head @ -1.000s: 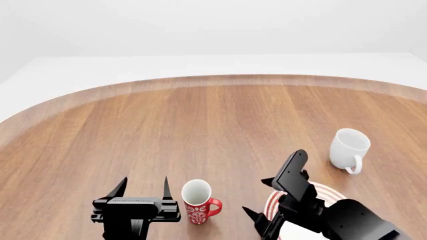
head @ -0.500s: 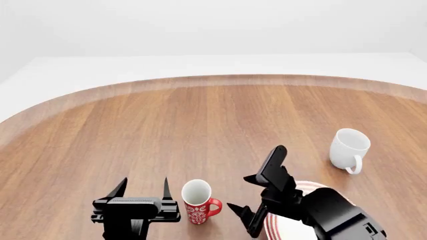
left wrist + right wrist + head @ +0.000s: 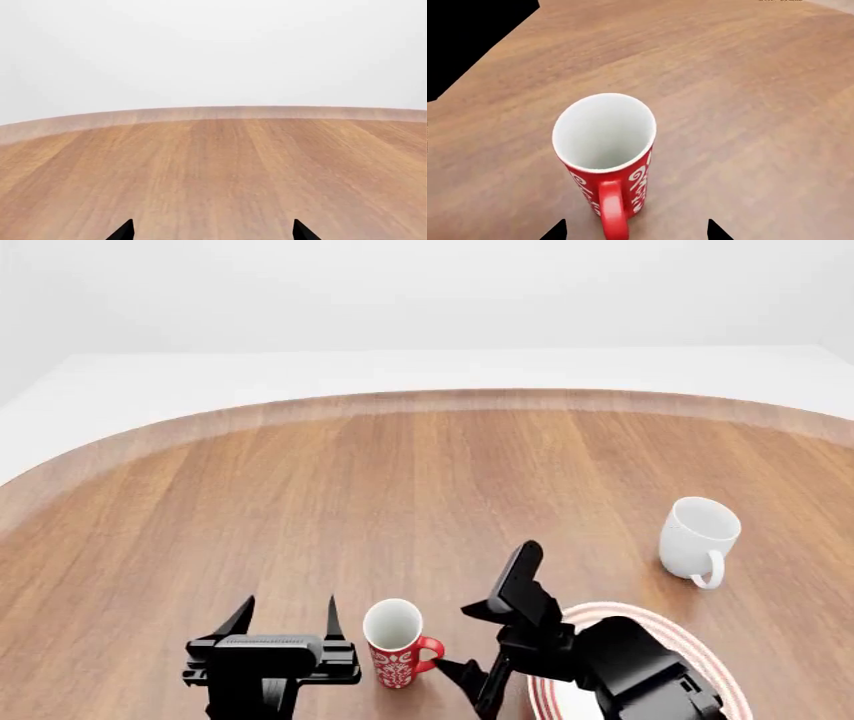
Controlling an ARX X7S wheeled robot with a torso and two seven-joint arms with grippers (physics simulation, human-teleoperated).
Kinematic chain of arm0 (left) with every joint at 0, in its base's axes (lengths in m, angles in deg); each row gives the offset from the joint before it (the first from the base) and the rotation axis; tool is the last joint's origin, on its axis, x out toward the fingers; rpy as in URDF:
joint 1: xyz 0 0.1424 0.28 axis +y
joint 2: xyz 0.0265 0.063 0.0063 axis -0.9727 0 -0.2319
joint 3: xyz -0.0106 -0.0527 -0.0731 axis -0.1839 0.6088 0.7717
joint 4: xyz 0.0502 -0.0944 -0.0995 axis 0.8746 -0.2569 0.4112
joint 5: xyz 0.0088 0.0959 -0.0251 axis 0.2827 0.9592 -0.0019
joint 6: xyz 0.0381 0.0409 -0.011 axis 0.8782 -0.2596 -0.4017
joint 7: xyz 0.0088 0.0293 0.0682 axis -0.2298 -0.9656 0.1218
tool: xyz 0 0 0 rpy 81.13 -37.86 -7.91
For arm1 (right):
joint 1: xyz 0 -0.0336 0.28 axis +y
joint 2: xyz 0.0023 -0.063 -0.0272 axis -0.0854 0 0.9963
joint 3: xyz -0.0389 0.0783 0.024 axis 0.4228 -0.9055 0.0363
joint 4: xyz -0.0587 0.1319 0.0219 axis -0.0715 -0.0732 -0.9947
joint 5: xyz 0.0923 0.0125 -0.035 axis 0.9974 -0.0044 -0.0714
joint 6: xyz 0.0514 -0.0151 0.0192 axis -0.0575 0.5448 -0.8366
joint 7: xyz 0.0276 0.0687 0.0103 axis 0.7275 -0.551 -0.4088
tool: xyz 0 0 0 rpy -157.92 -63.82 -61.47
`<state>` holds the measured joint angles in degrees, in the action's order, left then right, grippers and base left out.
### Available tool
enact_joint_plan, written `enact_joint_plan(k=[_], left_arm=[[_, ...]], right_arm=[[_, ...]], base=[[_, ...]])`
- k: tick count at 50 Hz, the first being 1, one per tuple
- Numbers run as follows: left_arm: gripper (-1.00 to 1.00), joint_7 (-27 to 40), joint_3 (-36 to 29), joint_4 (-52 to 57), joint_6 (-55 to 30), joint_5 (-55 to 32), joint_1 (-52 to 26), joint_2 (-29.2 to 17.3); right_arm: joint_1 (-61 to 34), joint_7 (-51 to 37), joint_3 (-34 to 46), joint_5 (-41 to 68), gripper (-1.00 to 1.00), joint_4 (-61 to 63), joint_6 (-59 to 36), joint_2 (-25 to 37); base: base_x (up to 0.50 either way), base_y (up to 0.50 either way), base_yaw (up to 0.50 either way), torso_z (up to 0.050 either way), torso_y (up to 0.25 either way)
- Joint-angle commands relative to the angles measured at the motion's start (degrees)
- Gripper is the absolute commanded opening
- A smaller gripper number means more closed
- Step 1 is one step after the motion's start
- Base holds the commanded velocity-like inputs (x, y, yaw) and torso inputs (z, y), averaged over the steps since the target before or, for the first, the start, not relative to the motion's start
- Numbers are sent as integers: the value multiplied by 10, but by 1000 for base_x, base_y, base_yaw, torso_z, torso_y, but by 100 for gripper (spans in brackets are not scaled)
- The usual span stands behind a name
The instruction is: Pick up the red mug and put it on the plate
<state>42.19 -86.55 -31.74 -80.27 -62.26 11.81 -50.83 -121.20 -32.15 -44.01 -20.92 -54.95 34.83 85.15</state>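
The red mug (image 3: 394, 645) stands upright near the table's front edge, white inside, its handle (image 3: 429, 652) pointing right. In the right wrist view the red mug (image 3: 606, 150) fills the middle. My right gripper (image 3: 454, 640) is open just right of the mug. Its tips (image 3: 634, 232) stand either side of the handle's outer end without closing on it. The plate (image 3: 683, 636), white with red rings, lies to the right, partly under my right arm. My left gripper (image 3: 287, 612) is open just left of the mug, and in its own view the left gripper (image 3: 212, 231) holds nothing.
A plain white mug (image 3: 698, 538) stands upright behind the plate, handle toward me. The brown wooden table (image 3: 427, 480) curves round at its far edge (image 3: 213, 114). My left arm shows as a black shape (image 3: 467, 35) left of the red mug.
My right arm has swung left from above the plate to the red mug's handle, uncovering more of the plate. The left arm and both mugs have not moved.
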Motion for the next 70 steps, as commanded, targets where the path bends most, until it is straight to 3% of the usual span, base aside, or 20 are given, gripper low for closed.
enact_joint_plan(k=[1, 30, 31, 52, 70], left_arm=[[100, 1, -2, -7, 5, -2, -2, -1], [100, 8, -9, -4, 3, -8, -3, -7], [100, 8, -9, -4, 3, -8, -3, -7], [100, 12, -13, -8, 7, -12, -5, -10], [100, 15, -17, -10, 9, -14, -7, -13]], right_arm=[[-14, 17, 4, -1, 100, -61, 41, -24], [-65, 69, 19, -15, 100, -283, 169, -100], [-66, 70, 19, -15, -100, -288, 171, -102], [-67, 44, 16, -15, -100, -291, 163, -98], [4, -59, -17, 16, -100, 112, -33, 40]], base=[[0, 0, 0, 0, 0], [0, 0, 0, 0, 0], [0, 0, 0, 0, 0], [0, 0, 0, 0, 0], [0, 0, 0, 0, 0]])
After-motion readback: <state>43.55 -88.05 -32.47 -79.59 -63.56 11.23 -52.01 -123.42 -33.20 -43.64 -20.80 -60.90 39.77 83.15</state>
